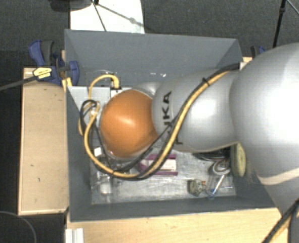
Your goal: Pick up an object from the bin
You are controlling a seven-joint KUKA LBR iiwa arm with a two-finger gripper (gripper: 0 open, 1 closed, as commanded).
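Orange wrist cover [126,128] hides the gripper; its state cannot be told. Adjacent flat purple-and-white packet [164,167]: probably light, slippery; grasp across its narrow edges.

The bin [80,196] shows one flat purple pack [164,171], one grey-green lump [195,187], one blue stick [217,185], one metal ring [219,167], one cream disc [238,161] and one pale piece [104,185].
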